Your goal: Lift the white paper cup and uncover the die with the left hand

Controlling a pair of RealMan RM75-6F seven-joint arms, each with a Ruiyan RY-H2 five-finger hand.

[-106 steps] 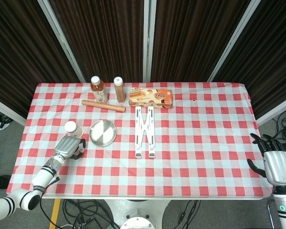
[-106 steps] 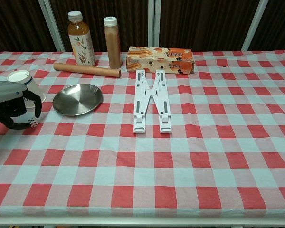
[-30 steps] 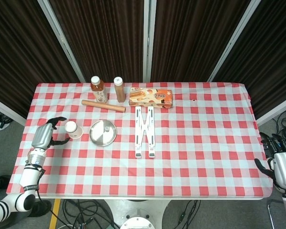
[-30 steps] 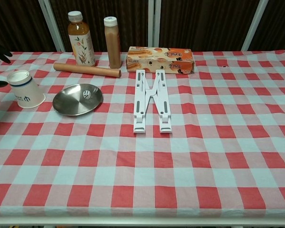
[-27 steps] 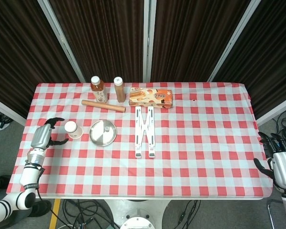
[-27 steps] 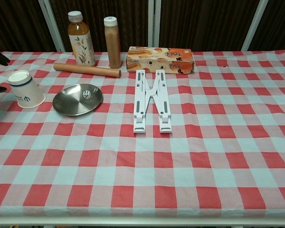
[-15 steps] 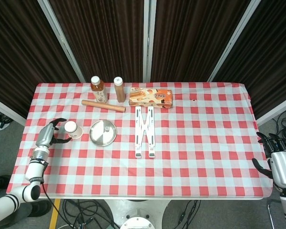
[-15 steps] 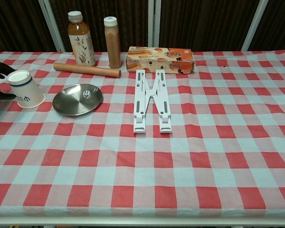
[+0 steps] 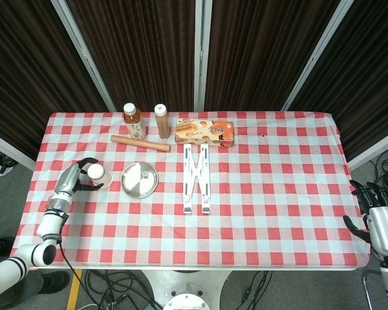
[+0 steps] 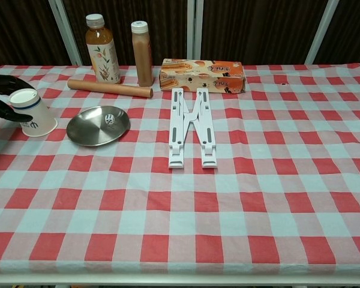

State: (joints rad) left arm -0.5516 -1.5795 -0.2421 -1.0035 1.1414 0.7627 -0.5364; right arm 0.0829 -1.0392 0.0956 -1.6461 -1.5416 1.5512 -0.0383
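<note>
The white paper cup (image 9: 97, 173) (image 10: 33, 113) stands upside down on the checked cloth near the table's left edge. My left hand (image 9: 73, 177) (image 10: 2, 96) is at the cup's left side, with its dark fingers curving around it front and back. I cannot tell whether they press on it. The cup rests on the cloth. A small white die (image 10: 109, 119) lies in the metal plate (image 9: 139, 180) (image 10: 90, 129) just right of the cup. My right hand (image 9: 381, 223) hangs off the table's front right corner with its fingers spread, holding nothing.
Two bottles (image 10: 104, 49) (image 10: 143, 45), a wooden rolling pin (image 10: 110, 88) and a snack box (image 10: 202, 75) line the back. A white folding stand (image 10: 192, 127) lies mid-table. The checked cloth (image 10: 276, 180) covers the table.
My left hand has moved from in front of the cup to its left side, and its fingers now wrap around it. The die, earlier at my left hand, now lies in the metal plate. The cup and right hand have stayed put.
</note>
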